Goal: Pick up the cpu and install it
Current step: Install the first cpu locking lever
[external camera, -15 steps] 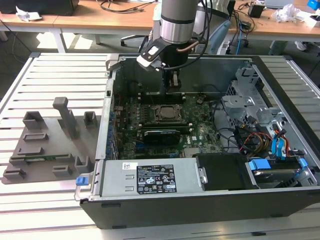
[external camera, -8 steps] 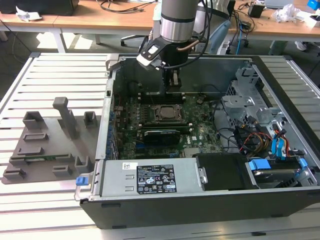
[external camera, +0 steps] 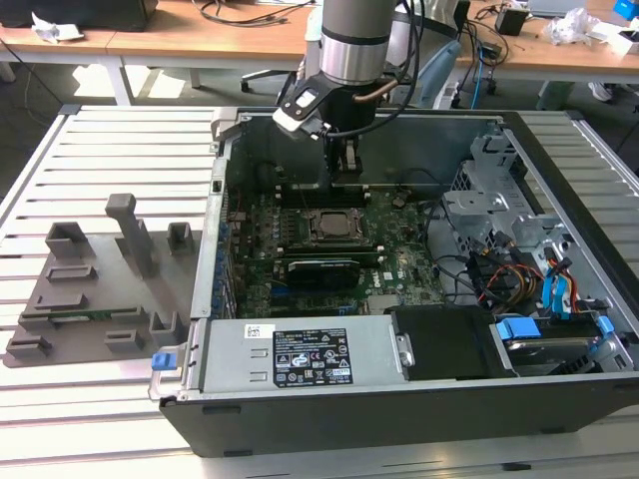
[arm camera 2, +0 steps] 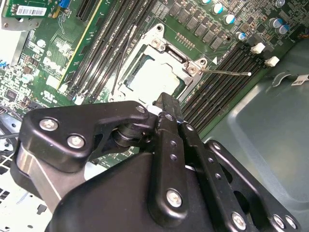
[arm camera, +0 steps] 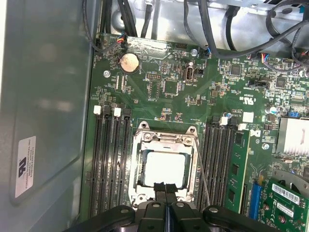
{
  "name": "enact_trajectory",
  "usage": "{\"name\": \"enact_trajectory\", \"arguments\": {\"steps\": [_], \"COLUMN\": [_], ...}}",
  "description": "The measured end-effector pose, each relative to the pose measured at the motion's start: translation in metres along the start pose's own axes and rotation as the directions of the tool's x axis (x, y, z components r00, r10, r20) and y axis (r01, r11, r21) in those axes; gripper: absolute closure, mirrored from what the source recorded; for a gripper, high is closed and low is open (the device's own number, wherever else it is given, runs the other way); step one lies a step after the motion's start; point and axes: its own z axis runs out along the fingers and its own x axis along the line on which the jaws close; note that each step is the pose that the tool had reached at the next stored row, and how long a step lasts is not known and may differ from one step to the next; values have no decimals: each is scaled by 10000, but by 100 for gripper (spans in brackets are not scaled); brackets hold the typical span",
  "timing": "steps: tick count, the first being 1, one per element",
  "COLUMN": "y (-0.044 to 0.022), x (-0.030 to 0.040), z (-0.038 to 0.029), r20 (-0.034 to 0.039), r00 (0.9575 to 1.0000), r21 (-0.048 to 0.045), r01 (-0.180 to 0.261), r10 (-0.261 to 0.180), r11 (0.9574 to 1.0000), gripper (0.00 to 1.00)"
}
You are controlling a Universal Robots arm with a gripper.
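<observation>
The cpu (arm camera: 164, 168) lies flat inside the metal-framed socket (arm camera: 138, 164) on the green motherboard, its pale silvery top facing up; it also shows in the second wrist view (arm camera 2: 150, 77) and in the exterior view (external camera: 328, 226). My gripper (arm camera: 165, 189) hangs just above the socket's edge, a little apart from the chip. Its two black fingers (arm camera 2: 166, 108) are pressed together with nothing between them. In the exterior view the gripper (external camera: 345, 168) hovers inside the open computer case (external camera: 300, 419), behind the socket.
A thin socket lever (arm camera 2: 226, 73) sticks out beside the socket. Black memory slots (arm camera: 111, 164) flank it on both sides. A long black expansion card (external camera: 321, 269), a power supply (external camera: 300, 357) and drive cables (external camera: 519, 279) fill the case. A grey fixture (external camera: 100, 284) sits at the exterior view's left.
</observation>
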Motion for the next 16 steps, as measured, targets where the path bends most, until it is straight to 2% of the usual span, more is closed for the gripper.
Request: {"name": "enact_trajectory", "arguments": {"steps": [3,5,6,9,11,14,16], "y": [0,0,0,0,0,0,0], "x": [0,0,0,0,0,0,0], "z": [0,0,0,1,1,1,2], "r20": [5,24,29,66,73,89,104], "r00": [9999,9974,9964,9855,9829,9759,9693], "r21": [-14,-59,-68,-134,-145,-170,-191], "r01": [165,719,844,1696,1841,2180,2456], "r10": [-165,-719,-843,-1695,-1840,-2179,-2455], "r11": [9999,9974,9964,9854,9828,9758,9692], "gripper": [89,89,89,89,89,89,89]}}
